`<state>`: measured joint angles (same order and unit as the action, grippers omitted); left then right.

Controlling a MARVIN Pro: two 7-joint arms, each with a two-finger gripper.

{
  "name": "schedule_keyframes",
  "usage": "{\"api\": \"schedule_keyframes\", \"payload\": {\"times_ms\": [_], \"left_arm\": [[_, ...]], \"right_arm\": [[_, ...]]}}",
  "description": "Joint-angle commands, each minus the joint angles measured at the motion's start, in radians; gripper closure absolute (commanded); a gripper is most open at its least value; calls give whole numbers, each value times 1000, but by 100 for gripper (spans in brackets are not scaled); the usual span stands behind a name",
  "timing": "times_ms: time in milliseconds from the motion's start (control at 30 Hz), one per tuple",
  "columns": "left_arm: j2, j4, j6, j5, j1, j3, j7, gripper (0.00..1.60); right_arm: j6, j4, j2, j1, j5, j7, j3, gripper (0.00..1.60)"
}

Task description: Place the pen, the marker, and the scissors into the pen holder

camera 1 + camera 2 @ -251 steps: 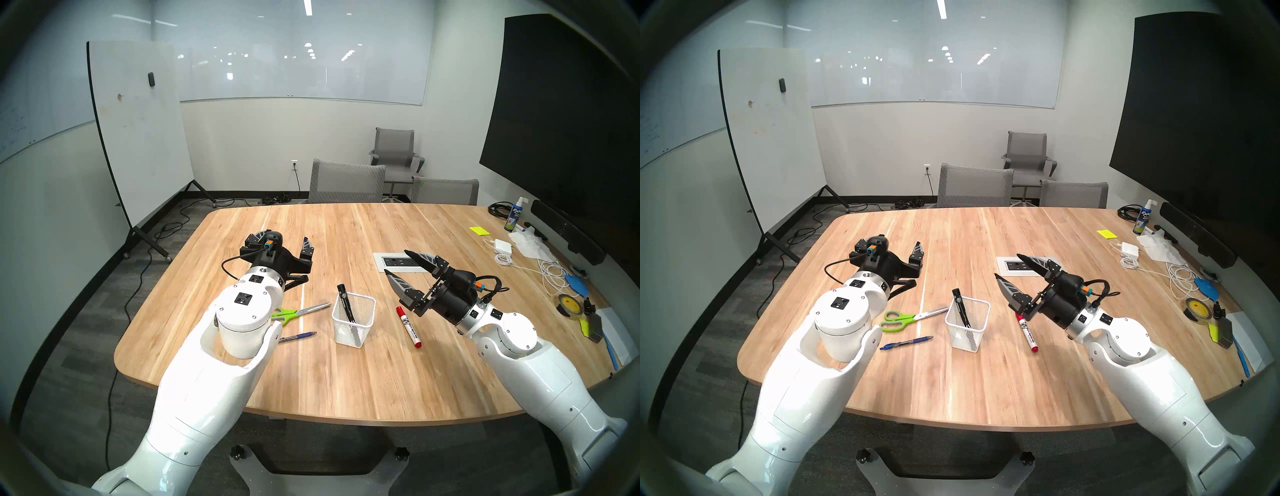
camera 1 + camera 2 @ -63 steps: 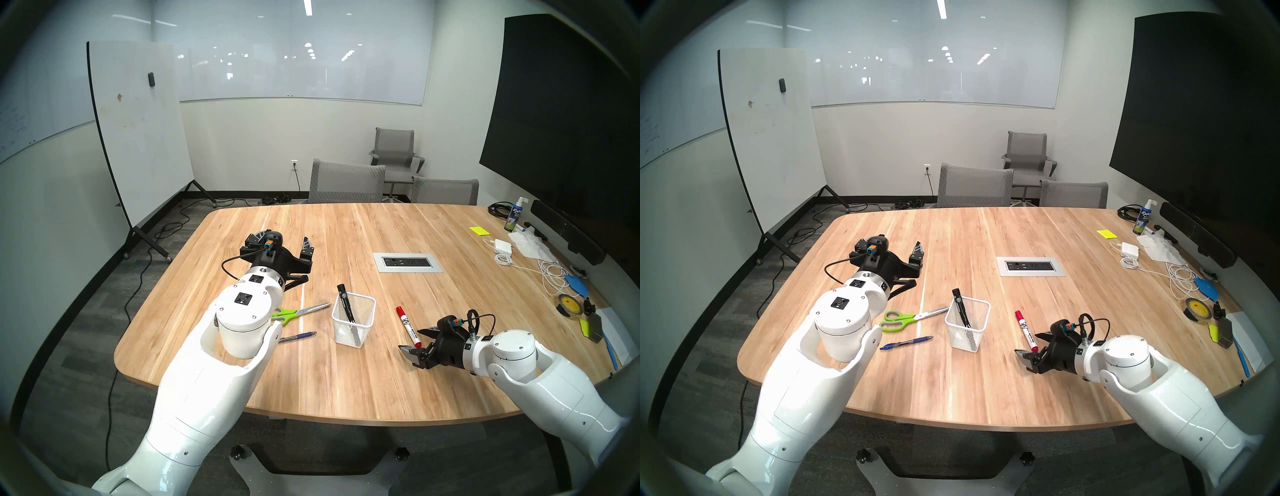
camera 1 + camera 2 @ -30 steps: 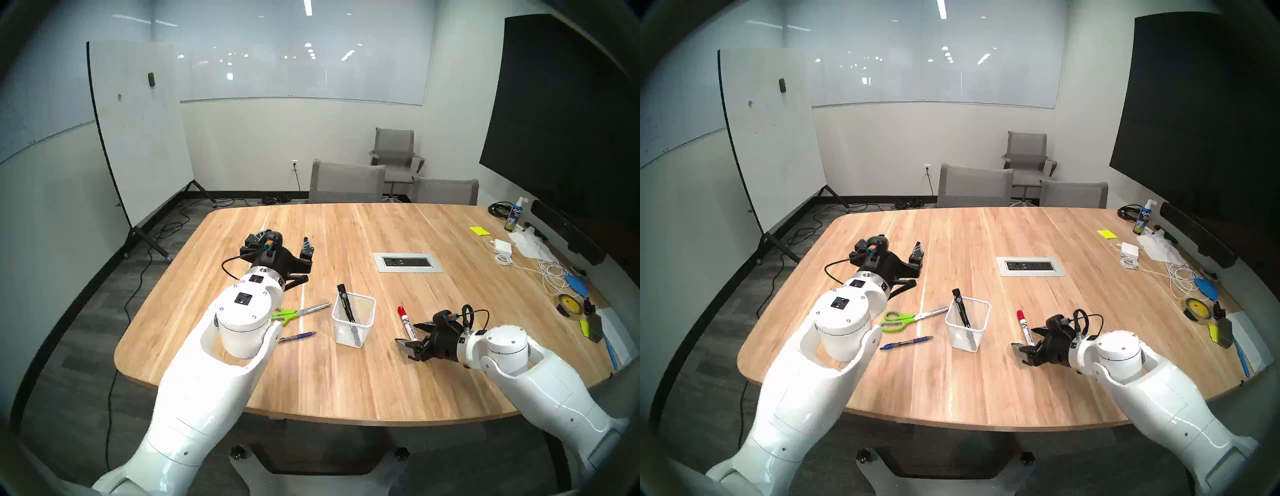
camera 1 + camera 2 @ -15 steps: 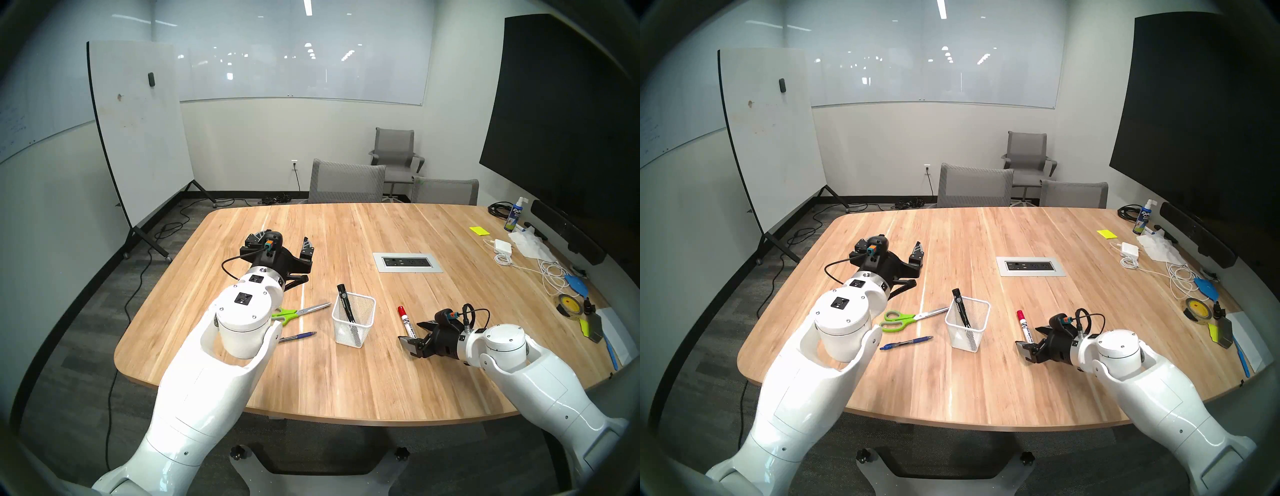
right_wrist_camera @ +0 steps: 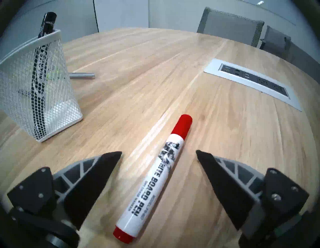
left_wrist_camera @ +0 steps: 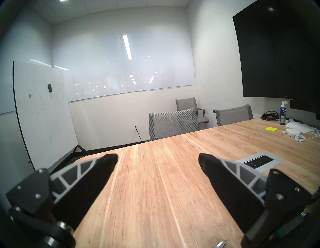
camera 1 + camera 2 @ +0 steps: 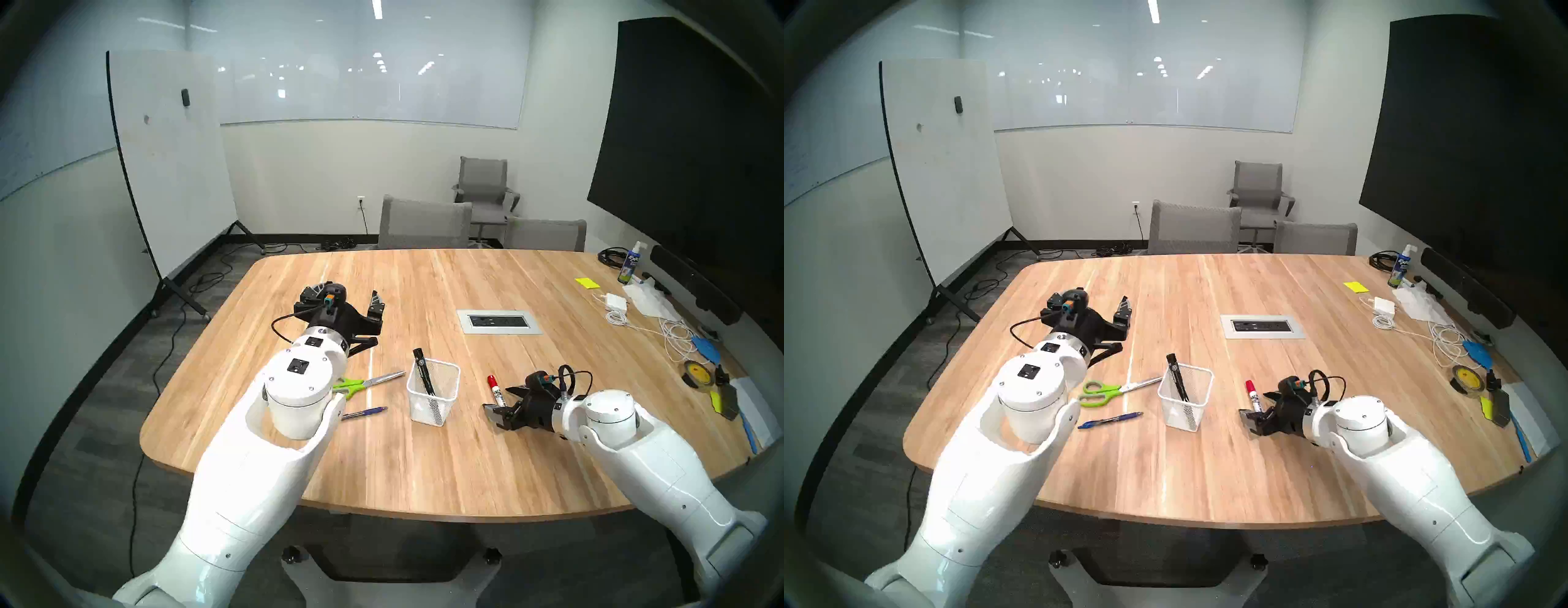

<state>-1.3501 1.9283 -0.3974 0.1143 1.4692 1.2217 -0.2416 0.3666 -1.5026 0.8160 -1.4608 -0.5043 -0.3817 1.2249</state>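
Note:
The white mesh pen holder [image 7: 441, 409] stands mid-table with a black marker [image 7: 421, 368] leaning inside; it also shows in the right wrist view [image 5: 57, 97]. A white red-capped marker [image 7: 494, 387] [image 5: 155, 178] lies flat to the holder's right. My right gripper [image 7: 499, 401] [image 5: 158, 152] is open, low over the table, one finger on each side of the marker's barrel without touching it. The green-handled scissors [image 7: 367, 383] and blue pen [image 7: 365, 412] lie left of the holder. My left gripper [image 7: 350, 288] [image 6: 156, 155] is open and empty, beyond the scissors.
A grey power outlet panel [image 7: 499, 321] is set into the table behind the holder. Cables, a charger, a tape roll [image 7: 695, 373] and a spray bottle [image 7: 632, 263] crowd the right edge. Grey chairs [image 7: 424, 223] stand at the far side.
My right gripper came down from above the table and slid forward along the red-capped marker, so its open fingers now flank the barrel. The left arm has not moved.

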Motion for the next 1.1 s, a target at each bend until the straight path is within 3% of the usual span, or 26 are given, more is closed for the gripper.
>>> {"api": "schedule_keyframes", "payload": {"times_ms": [0, 1067], "left_arm": [[-2, 19, 7, -1, -10, 3, -1, 0], [-2, 19, 7, -1, -10, 3, -1, 0]], "right_arm": [[8, 7, 23, 56, 3, -8, -5, 0], [12, 70, 57, 85, 50, -38, 10, 0]]}}
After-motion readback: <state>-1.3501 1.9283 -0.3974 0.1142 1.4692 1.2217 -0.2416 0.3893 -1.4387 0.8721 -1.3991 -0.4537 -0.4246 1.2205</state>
